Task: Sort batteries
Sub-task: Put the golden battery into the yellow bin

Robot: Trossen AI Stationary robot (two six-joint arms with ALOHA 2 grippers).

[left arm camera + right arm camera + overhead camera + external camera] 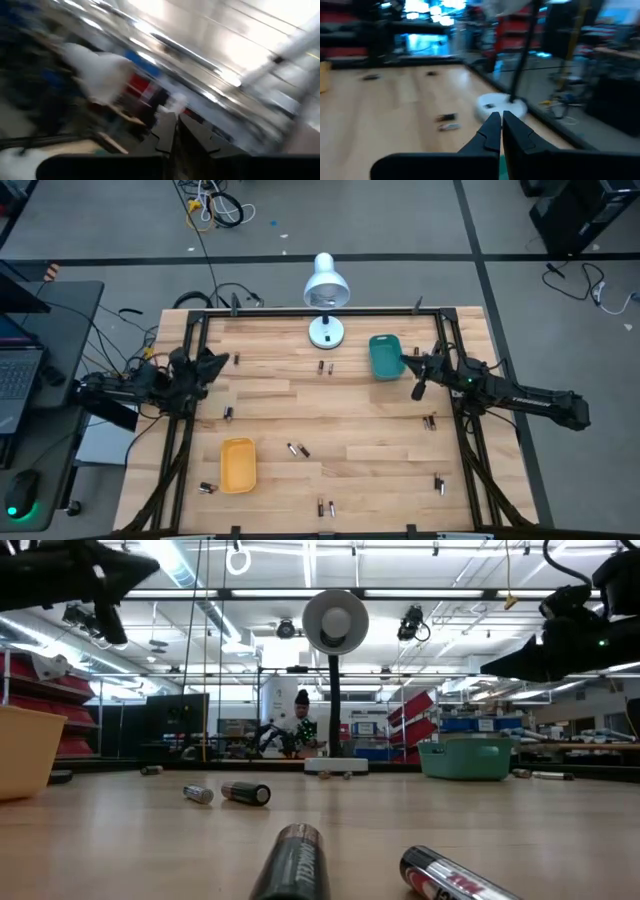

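Fingers on both arms pinched closed, empty; batteries lie unsorted on desk. I'd say start: open, reach nearest cell.

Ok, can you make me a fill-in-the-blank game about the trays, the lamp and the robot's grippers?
1. The tray beside the right gripper is ____ in colour.
2. The yellow tray holds ____ batteries.
3. The white lamp stands at the table's ____ edge.
4. The left gripper has its fingers ____.

Missing words: teal; no; far; shut
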